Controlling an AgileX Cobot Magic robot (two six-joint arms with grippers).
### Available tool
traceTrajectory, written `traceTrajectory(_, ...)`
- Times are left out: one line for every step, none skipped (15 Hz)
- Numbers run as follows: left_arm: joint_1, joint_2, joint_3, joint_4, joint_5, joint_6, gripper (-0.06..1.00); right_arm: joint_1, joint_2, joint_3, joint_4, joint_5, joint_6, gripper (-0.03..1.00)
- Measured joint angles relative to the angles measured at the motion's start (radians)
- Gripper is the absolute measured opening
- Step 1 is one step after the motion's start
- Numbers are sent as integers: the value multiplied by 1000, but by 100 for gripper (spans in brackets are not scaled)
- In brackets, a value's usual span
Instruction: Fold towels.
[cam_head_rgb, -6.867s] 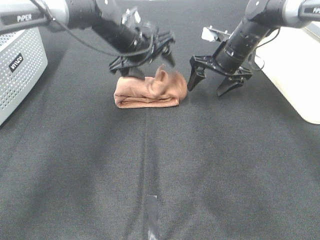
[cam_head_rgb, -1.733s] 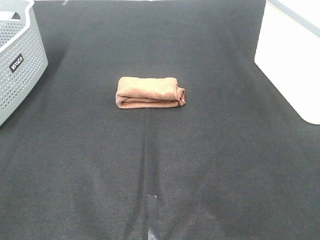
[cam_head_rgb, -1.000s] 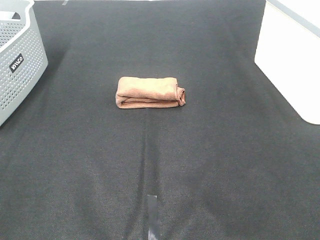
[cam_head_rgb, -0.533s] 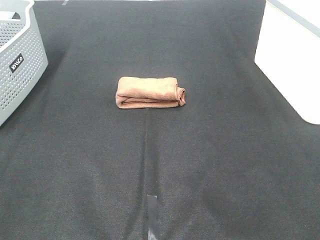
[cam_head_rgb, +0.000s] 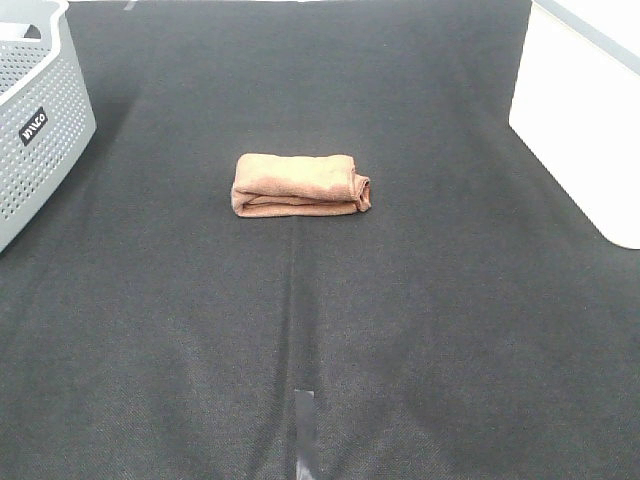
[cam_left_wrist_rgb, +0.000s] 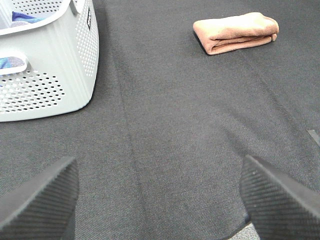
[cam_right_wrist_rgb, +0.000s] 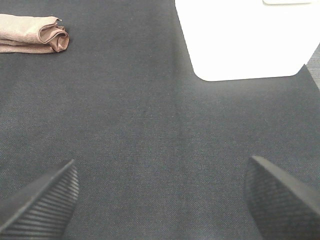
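Observation:
A brown towel lies folded into a small flat bundle on the black cloth, at the middle back of the high view. It also shows in the left wrist view and the right wrist view. Neither arm shows in the high view. My left gripper is open and empty, its two ribbed fingertips wide apart above bare cloth, well away from the towel. My right gripper is open and empty too, far from the towel.
A grey perforated laundry basket stands at the back left, with cloth in it in the left wrist view. A white bin stands at the right edge. A strip of tape marks the cloth near the front.
Both arms were over the towel at the earliest frame and have drawn back out of the high view. The towel now lies flat and neat. Nothing has moved in the last seconds.

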Motion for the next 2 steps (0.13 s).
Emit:
traceTrajectory(0,0,0,0,0,0,83,0,0,0,0,0,0,84)
traceTrajectory(0,0,0,0,0,0,83,0,0,0,0,0,0,84)
